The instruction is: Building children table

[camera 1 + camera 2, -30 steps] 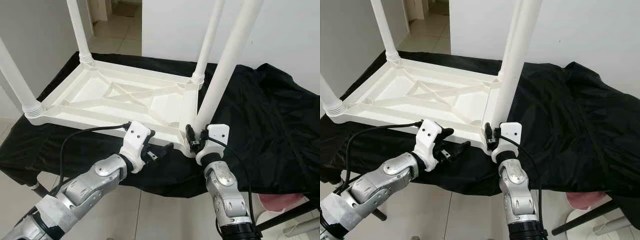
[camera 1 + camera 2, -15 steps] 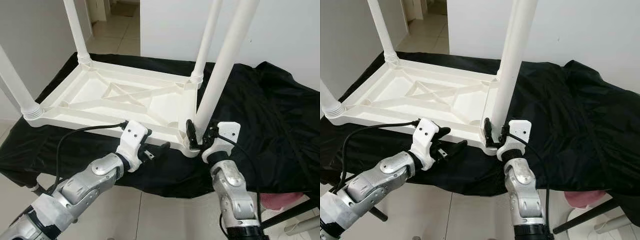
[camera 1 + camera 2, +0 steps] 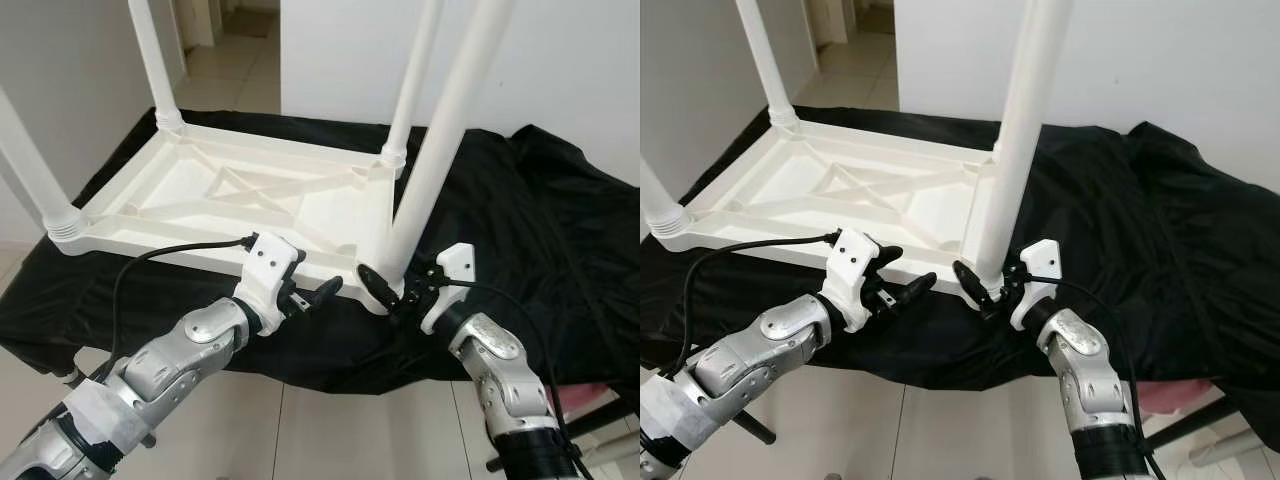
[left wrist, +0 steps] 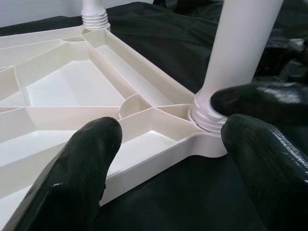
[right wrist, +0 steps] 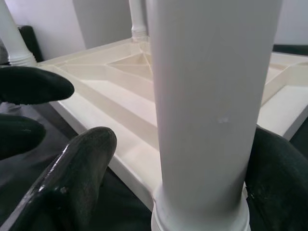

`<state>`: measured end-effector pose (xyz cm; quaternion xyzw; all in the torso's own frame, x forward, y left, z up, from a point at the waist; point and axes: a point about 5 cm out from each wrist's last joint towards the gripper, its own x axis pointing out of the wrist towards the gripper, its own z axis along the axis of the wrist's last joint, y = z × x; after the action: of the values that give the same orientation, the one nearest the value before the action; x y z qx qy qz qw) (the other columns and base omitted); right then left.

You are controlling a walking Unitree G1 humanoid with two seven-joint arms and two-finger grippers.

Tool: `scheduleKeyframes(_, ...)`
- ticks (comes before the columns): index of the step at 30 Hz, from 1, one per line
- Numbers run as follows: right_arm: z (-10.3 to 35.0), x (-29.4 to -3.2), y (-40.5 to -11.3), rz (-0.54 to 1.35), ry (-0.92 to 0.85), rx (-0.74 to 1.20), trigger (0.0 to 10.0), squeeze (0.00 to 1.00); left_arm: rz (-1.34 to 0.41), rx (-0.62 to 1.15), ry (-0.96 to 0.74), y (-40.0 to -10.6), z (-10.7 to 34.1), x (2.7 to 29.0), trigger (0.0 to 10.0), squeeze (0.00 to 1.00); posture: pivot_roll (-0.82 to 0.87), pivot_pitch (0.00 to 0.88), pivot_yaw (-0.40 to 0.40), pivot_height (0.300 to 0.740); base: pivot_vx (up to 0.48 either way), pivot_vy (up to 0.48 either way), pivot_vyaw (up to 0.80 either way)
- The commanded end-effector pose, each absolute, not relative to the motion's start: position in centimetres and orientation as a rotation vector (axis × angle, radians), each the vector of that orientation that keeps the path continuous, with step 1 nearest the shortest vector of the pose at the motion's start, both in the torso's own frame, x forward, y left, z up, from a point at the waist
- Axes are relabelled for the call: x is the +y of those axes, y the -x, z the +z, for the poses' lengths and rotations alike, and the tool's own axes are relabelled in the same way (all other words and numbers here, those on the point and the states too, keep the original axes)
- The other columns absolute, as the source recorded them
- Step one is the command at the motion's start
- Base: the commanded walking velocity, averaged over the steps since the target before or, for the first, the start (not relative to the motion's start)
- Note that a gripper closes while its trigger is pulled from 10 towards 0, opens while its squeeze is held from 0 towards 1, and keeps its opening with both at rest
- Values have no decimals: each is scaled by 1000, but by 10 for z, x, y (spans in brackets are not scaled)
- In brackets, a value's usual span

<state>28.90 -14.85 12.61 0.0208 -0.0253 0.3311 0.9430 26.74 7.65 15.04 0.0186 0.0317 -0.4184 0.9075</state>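
White plastic, the children's table lies upside down on a black cloth, its four legs pointing up. At the near corner the right gripper has its fingers spread around the base of the near leg, one on each side; whether they press it I cannot tell. The left gripper hovers just beside the table's near edge, close to that same corner, fingers wide and holding nothing. A black cable runs back along the left arm.
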Motion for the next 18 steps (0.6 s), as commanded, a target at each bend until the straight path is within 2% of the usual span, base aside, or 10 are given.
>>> scheduleKeyframes(1, 120, -146, -291, 729, -50, -29, 10000, 0, -1329, 68, -53, -248, 151, 65, 10000, 0, -33, 0, -24, 740, 0, 0, 0)
scheduleKeyframes(10, 122, -147, -311, 759, -26, -45, 10000, 0, -1328, 62, -49, -248, 152, 63, 10000, 0, -27, 0, -24, 740, 0, 0, 0)
scheduleKeyframes(11, 125, -148, -318, 761, -11, -57, 3255, 0, -1328, 62, -49, -248, 152, 63, 10000, 0, -26, 0, -25, 740, 0, 0, 0)
scheduleKeyframes(12, 127, -148, -322, 761, -1, -65, 1373, 0, -1327, 62, -49, -248, 152, 63, 10000, 0, -25, 0, -24, 740, 0, 0, 0)
scheduleKeyframes(13, 128, -148, -324, 765, 1, -68, 0, 0, -1327, 62, -50, -248, 152, 63, 10000, 0, -23, 0, -25, 740, 0, 0, 0)
scheduleKeyframes(18, 126, -147, -323, 775, 1, -72, 0, 0, -1325, 64, -51, -247, 152, 64, 10000, 0, -21, 0, -27, 740, 0, 0, 0)
